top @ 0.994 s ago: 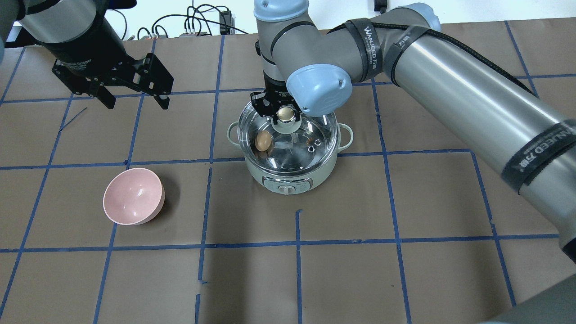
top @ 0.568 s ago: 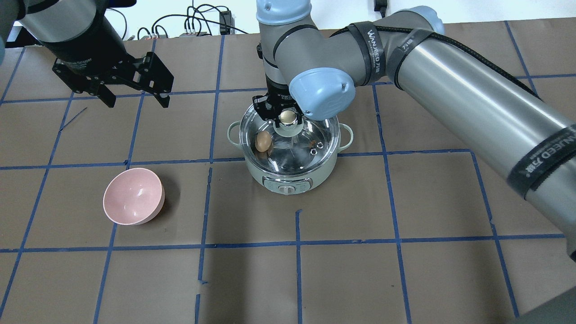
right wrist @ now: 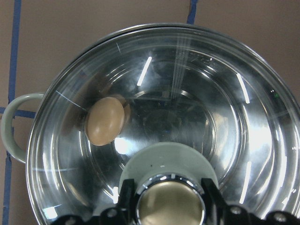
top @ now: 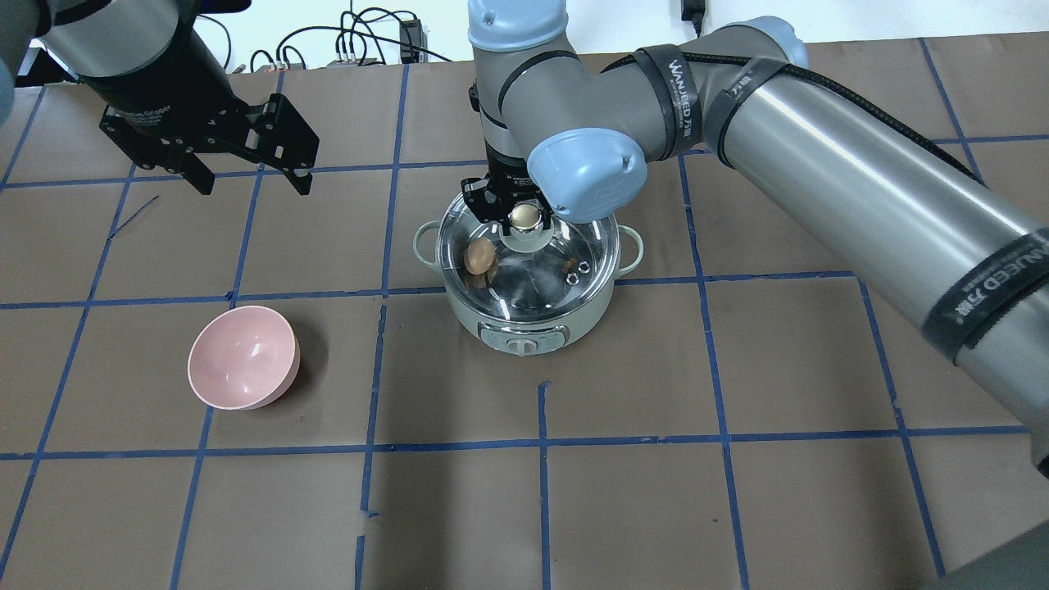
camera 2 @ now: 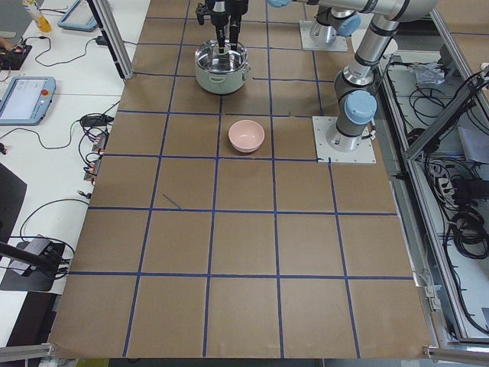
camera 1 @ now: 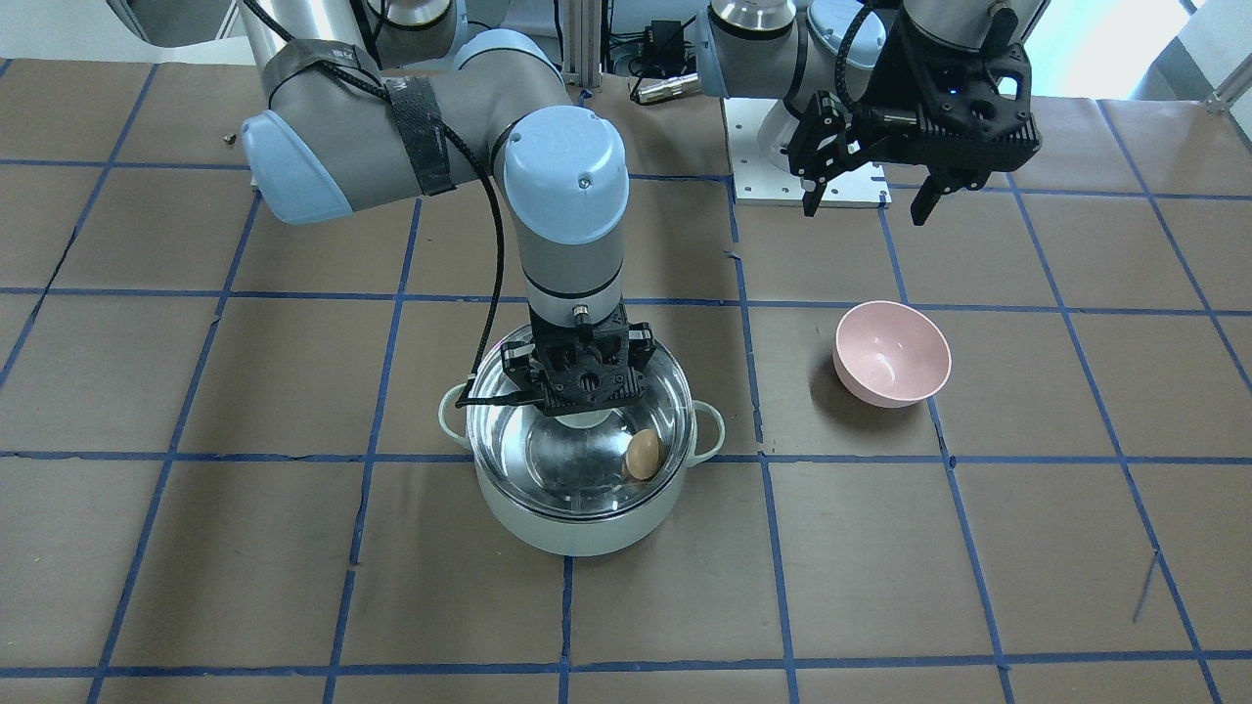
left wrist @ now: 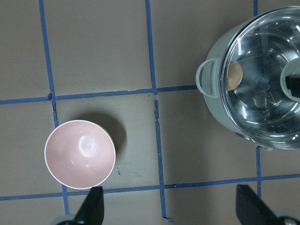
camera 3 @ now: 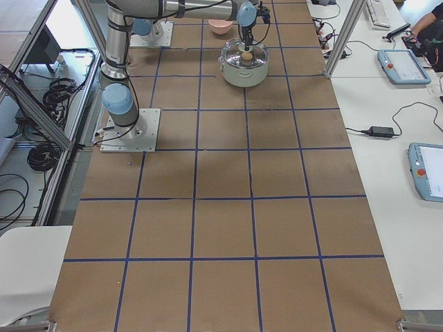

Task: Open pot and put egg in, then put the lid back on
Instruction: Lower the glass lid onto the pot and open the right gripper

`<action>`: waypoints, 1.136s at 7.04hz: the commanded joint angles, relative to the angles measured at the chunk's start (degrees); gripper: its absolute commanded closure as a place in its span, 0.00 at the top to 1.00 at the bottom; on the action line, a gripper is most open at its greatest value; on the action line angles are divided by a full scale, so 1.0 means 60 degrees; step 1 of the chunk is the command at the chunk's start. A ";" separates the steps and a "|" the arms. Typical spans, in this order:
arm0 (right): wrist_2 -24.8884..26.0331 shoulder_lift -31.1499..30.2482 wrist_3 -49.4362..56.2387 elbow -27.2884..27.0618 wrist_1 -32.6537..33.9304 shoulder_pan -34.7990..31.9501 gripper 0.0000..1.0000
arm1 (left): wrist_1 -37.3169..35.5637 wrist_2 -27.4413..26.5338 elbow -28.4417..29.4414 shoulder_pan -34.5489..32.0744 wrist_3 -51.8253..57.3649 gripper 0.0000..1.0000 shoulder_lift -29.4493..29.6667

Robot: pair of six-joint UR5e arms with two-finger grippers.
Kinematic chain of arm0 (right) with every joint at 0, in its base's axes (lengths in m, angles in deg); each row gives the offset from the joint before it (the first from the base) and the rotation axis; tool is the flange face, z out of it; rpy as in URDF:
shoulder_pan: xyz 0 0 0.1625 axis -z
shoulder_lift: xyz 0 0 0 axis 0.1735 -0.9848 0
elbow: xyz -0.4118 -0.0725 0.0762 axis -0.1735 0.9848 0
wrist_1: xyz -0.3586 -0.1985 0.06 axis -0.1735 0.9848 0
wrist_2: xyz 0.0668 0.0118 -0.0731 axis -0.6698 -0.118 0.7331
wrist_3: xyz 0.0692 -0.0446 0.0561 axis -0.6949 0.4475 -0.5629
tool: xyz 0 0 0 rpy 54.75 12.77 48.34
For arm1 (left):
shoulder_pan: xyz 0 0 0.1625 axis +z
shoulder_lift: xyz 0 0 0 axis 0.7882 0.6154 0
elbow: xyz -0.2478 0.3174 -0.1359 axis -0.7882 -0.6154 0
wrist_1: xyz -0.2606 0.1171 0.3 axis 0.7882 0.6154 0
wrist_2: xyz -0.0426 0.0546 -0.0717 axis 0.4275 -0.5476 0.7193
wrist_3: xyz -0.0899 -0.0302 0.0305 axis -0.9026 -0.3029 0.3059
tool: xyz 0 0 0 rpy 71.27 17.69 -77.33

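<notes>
The mint-green pot [top: 524, 324] stands mid-table, also in the front view [camera 1: 577, 533]. The tan egg [top: 479, 256] lies inside it on the steel floor, seen through the glass in the right wrist view [right wrist: 105, 120]. The clear glass lid [top: 574, 246] sits over the pot's rim. My right gripper [top: 525, 215] is shut on the lid's beige knob [right wrist: 171, 204], a finger on each side. My left gripper [top: 252, 187] is open and empty, raised above the table far to the pot's left.
A small pink bowl [top: 243, 357] sits empty on the brown mat left of the pot and nearer the robot; the left wrist view shows it below the open fingers [left wrist: 79, 153]. Cables lie along the table's far edge.
The lid has hardly moved on the pot's rim, with my right gripper still on the knob. The left gripper has barely moved.
</notes>
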 commanded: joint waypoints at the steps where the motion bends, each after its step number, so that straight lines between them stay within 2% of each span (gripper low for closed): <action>1: -0.0011 0.0049 0.0000 0.0000 0.0148 0.0000 0.18 | -0.0013 0.0002 -0.0002 -0.0009 0.0000 1.00 0.0001; 2: -0.0025 0.0049 0.0014 -0.0015 0.0164 0.0000 0.22 | -0.0027 0.0002 -0.0002 -0.0009 0.0000 1.00 0.0001; 3: 0.0004 0.0064 0.0043 -0.0029 0.0164 0.0000 0.76 | -0.0027 0.0002 -0.0002 -0.0009 0.0000 1.00 0.0016; 4: -0.0010 0.0064 0.0029 -0.0015 0.0120 0.0000 1.00 | -0.0027 0.0002 -0.0002 -0.0009 0.0000 1.00 0.0016; 6: -0.0098 -0.0357 0.0058 0.0116 -0.0055 0.0159 1.00 | -0.0027 0.0002 -0.0002 0.0005 0.0000 1.00 0.0016; 8: -0.0200 -0.1921 0.0102 0.0103 -0.1774 0.0685 1.00 | -0.0027 -0.0012 -0.0002 -0.0009 0.0000 1.00 0.0016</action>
